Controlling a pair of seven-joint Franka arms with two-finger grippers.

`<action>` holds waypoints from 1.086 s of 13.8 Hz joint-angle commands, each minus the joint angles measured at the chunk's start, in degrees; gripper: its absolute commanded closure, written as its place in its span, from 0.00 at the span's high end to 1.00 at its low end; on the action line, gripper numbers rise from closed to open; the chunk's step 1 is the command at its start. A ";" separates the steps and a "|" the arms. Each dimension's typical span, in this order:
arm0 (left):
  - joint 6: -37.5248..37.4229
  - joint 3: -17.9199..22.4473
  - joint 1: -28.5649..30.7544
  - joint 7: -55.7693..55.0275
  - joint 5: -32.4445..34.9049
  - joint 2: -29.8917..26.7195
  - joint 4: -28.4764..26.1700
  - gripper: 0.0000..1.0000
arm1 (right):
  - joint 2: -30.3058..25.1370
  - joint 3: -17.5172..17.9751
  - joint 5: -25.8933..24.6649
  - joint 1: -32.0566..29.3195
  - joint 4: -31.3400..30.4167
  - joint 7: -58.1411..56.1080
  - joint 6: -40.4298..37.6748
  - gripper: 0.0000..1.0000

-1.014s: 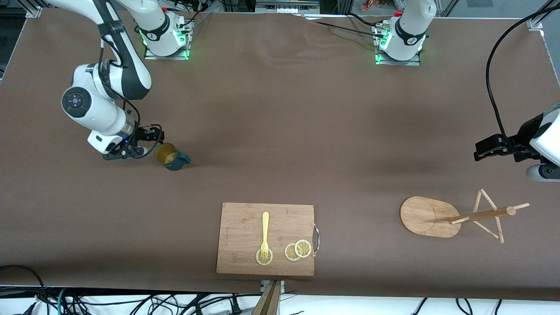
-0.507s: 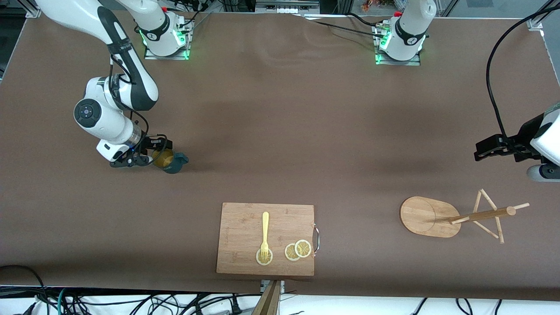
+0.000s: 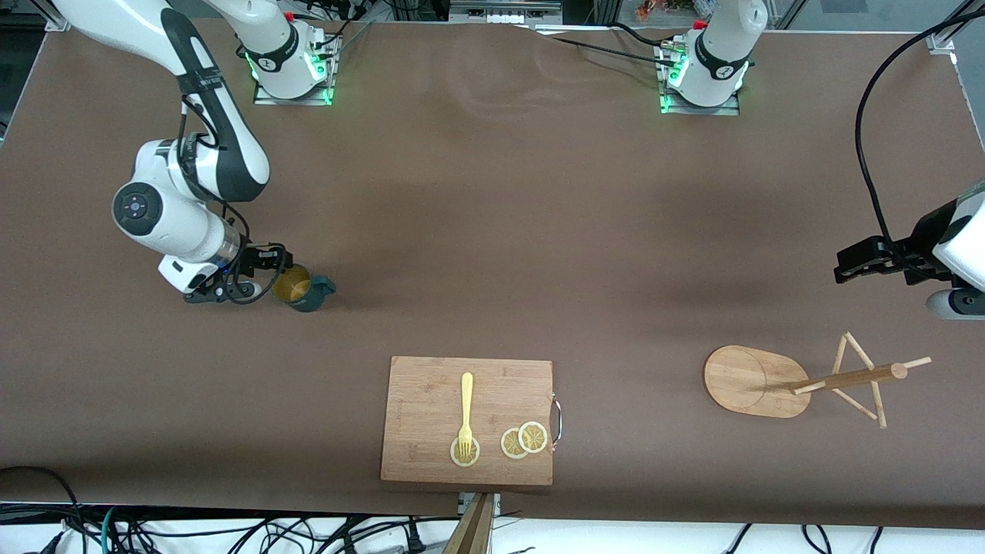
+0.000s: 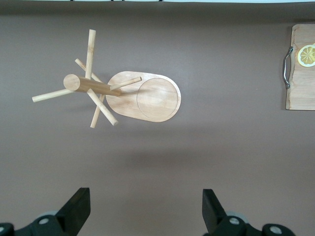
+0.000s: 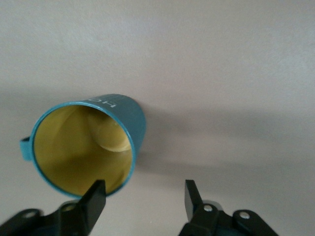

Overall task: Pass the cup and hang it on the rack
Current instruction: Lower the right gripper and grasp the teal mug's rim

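Note:
The dark teal cup [image 3: 302, 292] with its yellow-ochre interior stands upright on the brown table toward the right arm's end, handle pointing away from the gripper. My right gripper [image 3: 265, 271] is open and low beside the cup. In the right wrist view the cup [image 5: 88, 147] lies just ahead of the right gripper [image 5: 143, 199], and one fingertip [image 5: 96, 194] overlaps its rim without gripping it. The wooden rack [image 3: 754, 381] stands toward the left arm's end and also shows in the left wrist view [image 4: 145, 96]. My left gripper [image 3: 843, 265] [image 4: 145, 211] waits open and empty above the table near the rack.
A bamboo cutting board [image 3: 431, 385] with a metal handle lies near the table's front edge, carrying a yellow fork [image 3: 465, 408] and lemon slices [image 3: 523, 440]. A black cable [image 3: 866, 154] hangs by the left arm.
My right gripper pushed in toward the cup, then drew back a little. The cup shifted slightly nearer the front camera. The left arm has not moved.

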 commanded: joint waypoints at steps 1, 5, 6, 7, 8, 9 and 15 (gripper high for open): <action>-0.52 0.29 0.02 -0.05 -0.96 0.80 1.83 1.00 | 1.63 0.06 1.17 -0.31 3.11 0.42 -1.90 0.74; -0.52 0.29 0.10 -0.05 -0.87 0.80 1.83 1.00 | 5.49 0.15 2.58 -0.22 4.87 0.33 0.63 0.73; -0.52 0.38 0.28 0.13 -0.96 0.80 1.83 1.00 | 6.46 0.15 2.58 -0.13 4.87 0.33 1.78 0.73; -0.52 0.38 0.63 0.13 -1.04 0.80 1.83 1.00 | 6.73 0.15 2.58 -0.13 4.87 0.42 2.40 0.71; -0.52 0.38 0.63 0.13 -1.05 0.80 1.83 1.00 | 7.34 0.15 2.58 -0.13 4.78 0.33 2.75 0.61; -0.52 0.38 0.63 0.13 -1.05 0.80 1.83 1.00 | 7.70 0.15 2.58 -0.05 4.78 0.33 2.84 0.39; -0.43 0.29 0.72 0.13 -1.13 0.98 1.92 1.00 | 6.56 2.77 2.93 0.48 5.92 0.68 1.45 0.00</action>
